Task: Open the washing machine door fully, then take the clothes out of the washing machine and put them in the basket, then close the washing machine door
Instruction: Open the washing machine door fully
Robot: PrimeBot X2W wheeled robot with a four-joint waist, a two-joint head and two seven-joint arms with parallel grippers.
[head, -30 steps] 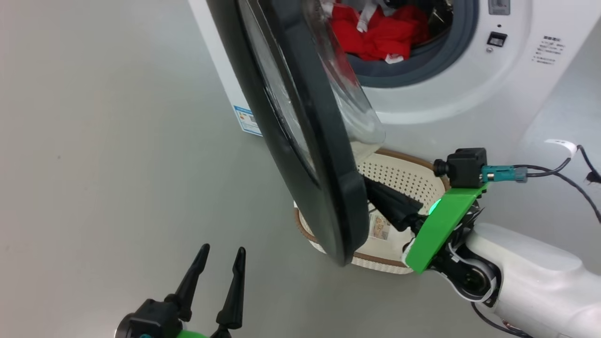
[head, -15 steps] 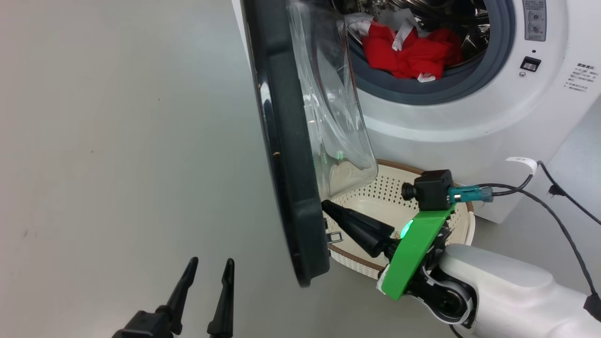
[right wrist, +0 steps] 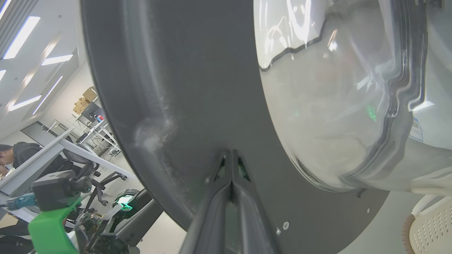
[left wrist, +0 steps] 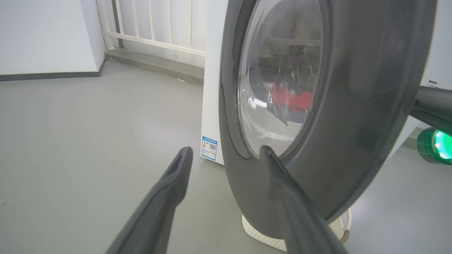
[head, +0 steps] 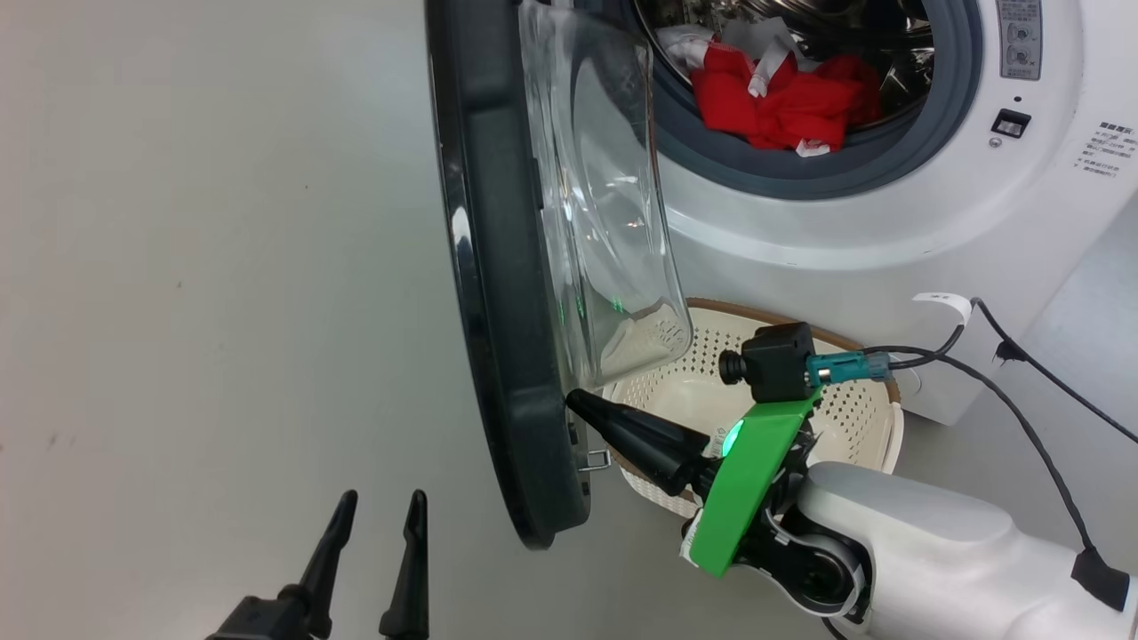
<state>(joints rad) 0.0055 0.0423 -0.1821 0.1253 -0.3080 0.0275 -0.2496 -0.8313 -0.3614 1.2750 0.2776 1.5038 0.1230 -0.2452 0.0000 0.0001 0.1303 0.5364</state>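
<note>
The washing machine [head: 853,240] stands at the top right with its door [head: 498,284] swung out edge-on, glass bowl [head: 605,204] facing the drum. Red clothes [head: 782,98] lie in the drum. The cream basket [head: 853,418] sits on the floor under the opening. My right gripper [head: 573,400] is shut, its tips pressed against the inner face of the door's black rim [right wrist: 176,88], as the right wrist view's fingers [right wrist: 231,155] show. My left gripper [head: 378,507] stands open, holding nothing, just outside the door [left wrist: 353,106]; the clothes [left wrist: 291,100] show through the glass.
Black cables [head: 1022,418] trail from my right wrist past the machine's corner. Grey floor spreads to the left. A wall and white railing [left wrist: 159,31] stand behind the machine. A person [right wrist: 14,155] sits at a desk with office chairs [right wrist: 95,176] far behind.
The door has swung further open, with my shut right gripper moving left against its inner rim. The head camera has shifted too. My left gripper stays open.
</note>
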